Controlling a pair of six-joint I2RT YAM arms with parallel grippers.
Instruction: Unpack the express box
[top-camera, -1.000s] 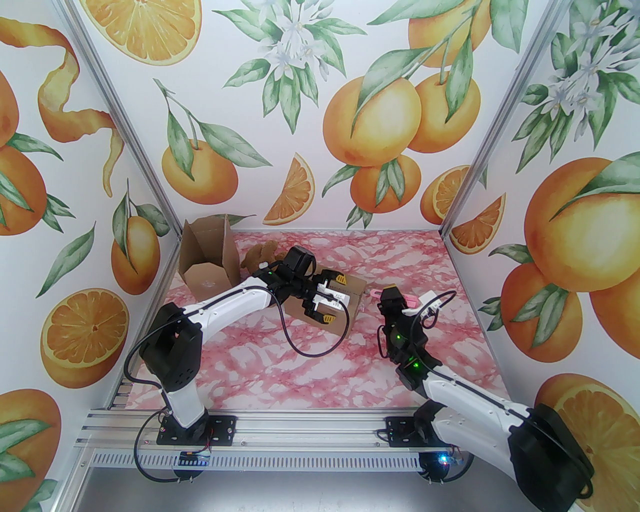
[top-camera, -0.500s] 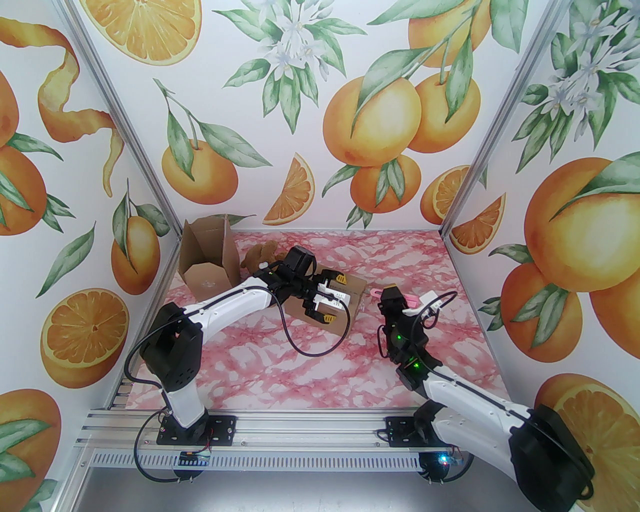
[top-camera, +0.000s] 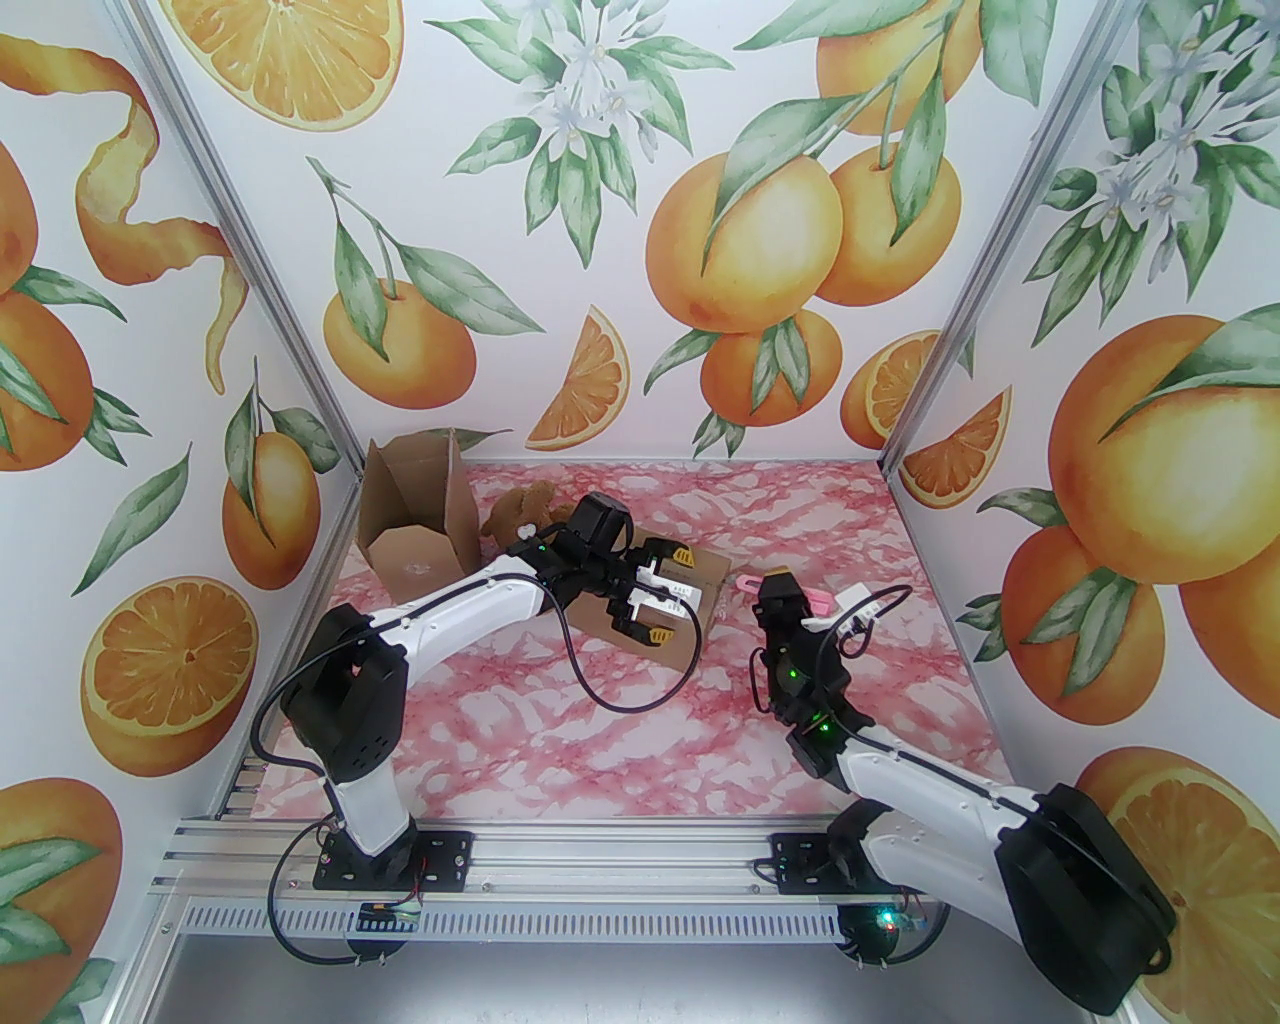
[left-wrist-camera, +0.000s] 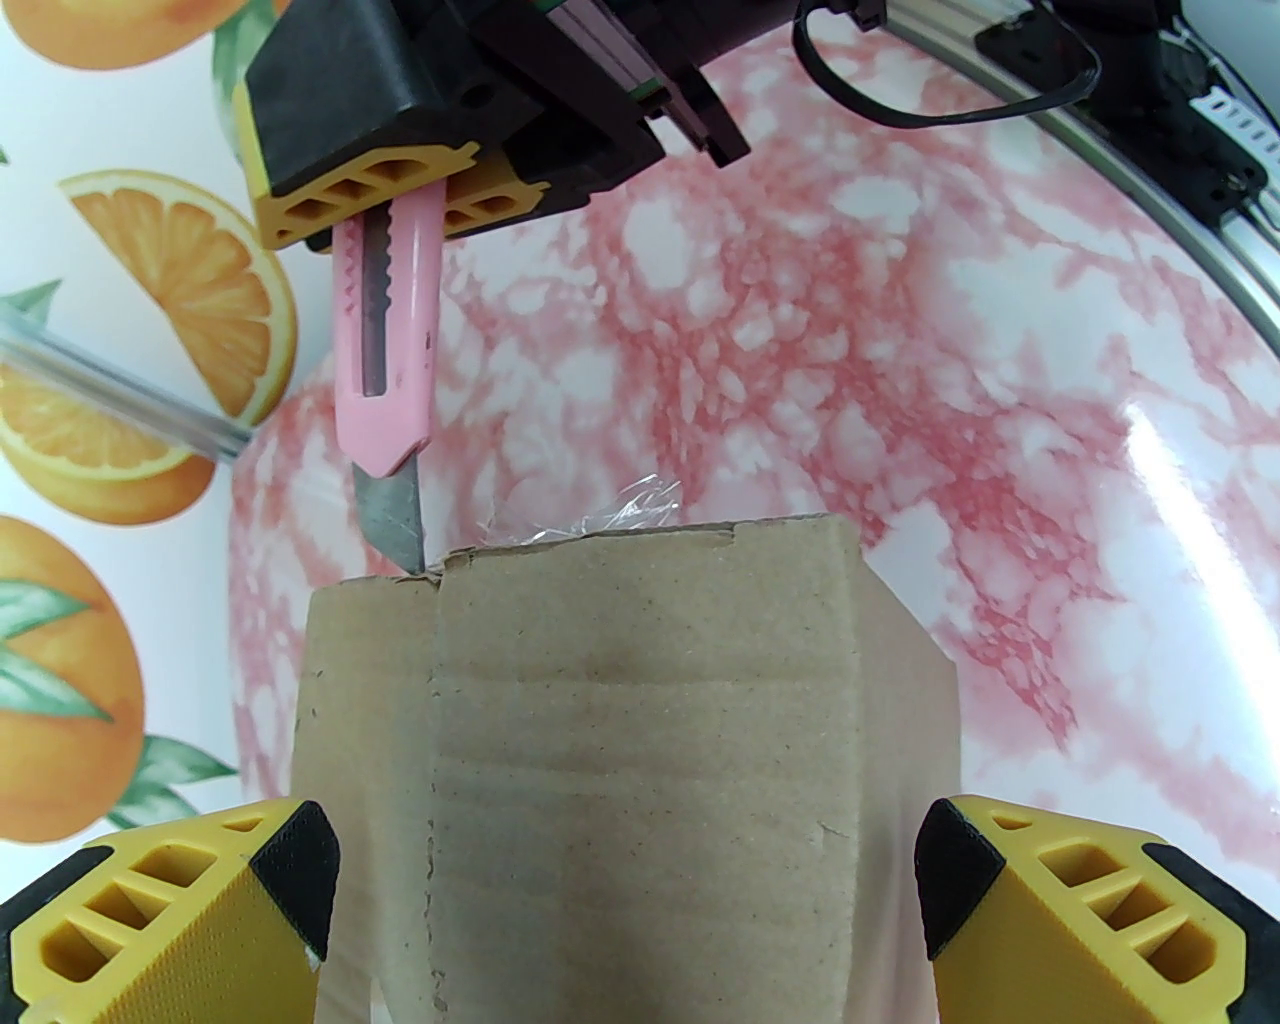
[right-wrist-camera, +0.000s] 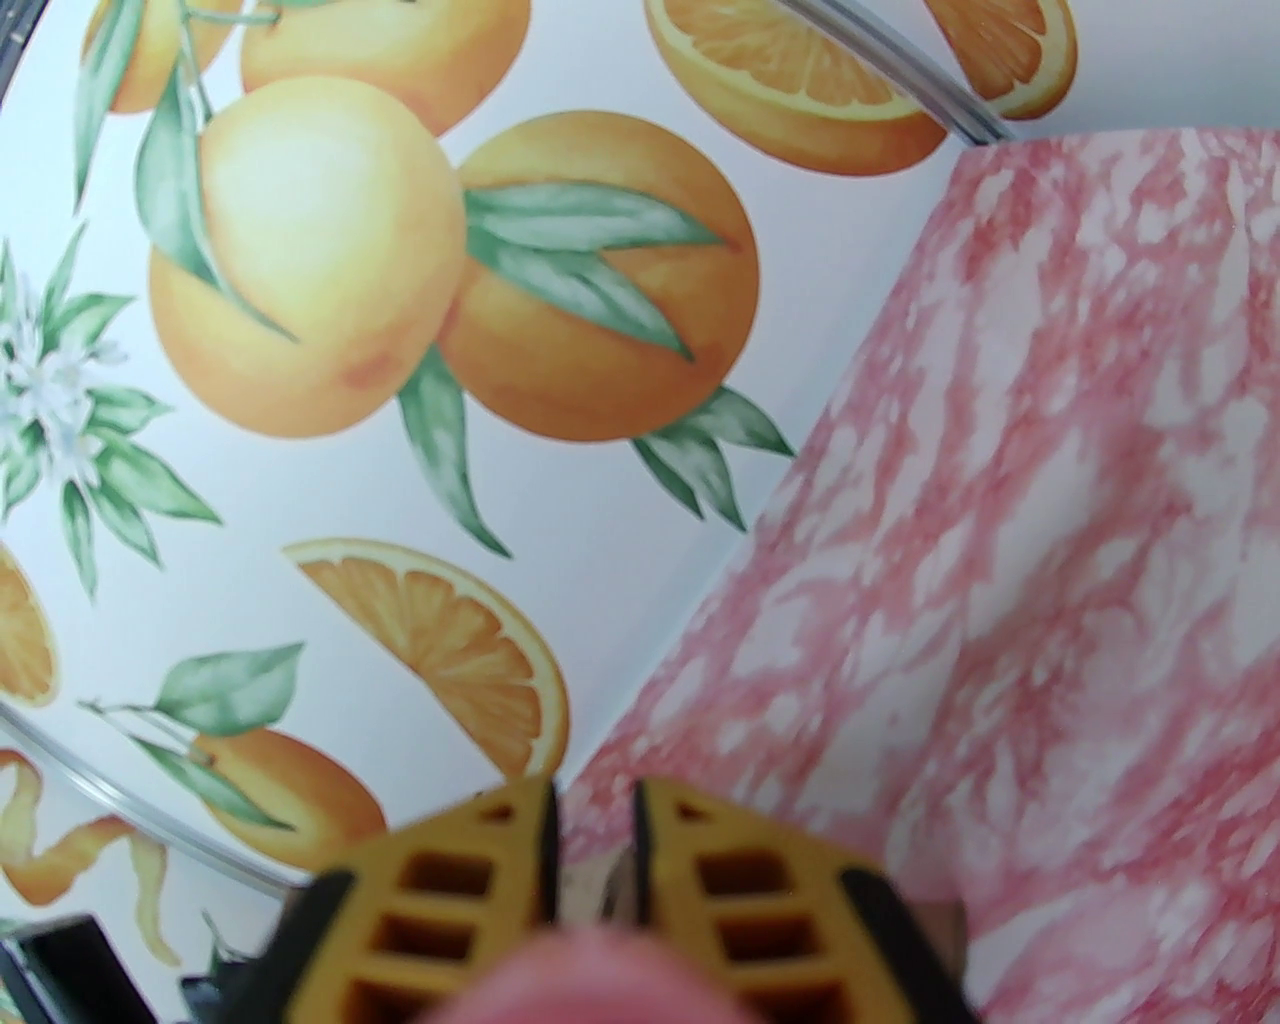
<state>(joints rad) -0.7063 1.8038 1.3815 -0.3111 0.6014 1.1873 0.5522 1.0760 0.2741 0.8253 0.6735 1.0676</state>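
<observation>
Yellow pads of the left gripper (left-wrist-camera: 620, 880) were spread wide to either side of the express box (left-wrist-camera: 620, 750), which lay closed near the middle of the pink marbled table (top-camera: 600, 720). At the box's far edge, the blade of a pink utility knife (left-wrist-camera: 385, 380) was set against the seam. The knife was clamped in the right gripper (left-wrist-camera: 425, 195). Farther back, by the left wall, an opened carton (top-camera: 415, 510) and a brown plush toy (top-camera: 520, 510) were seen.

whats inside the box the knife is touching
The box is shut, so its cardboard hides the contents. At its far top edge you can see the knife blade's tip and a bit of torn clear tape.
</observation>
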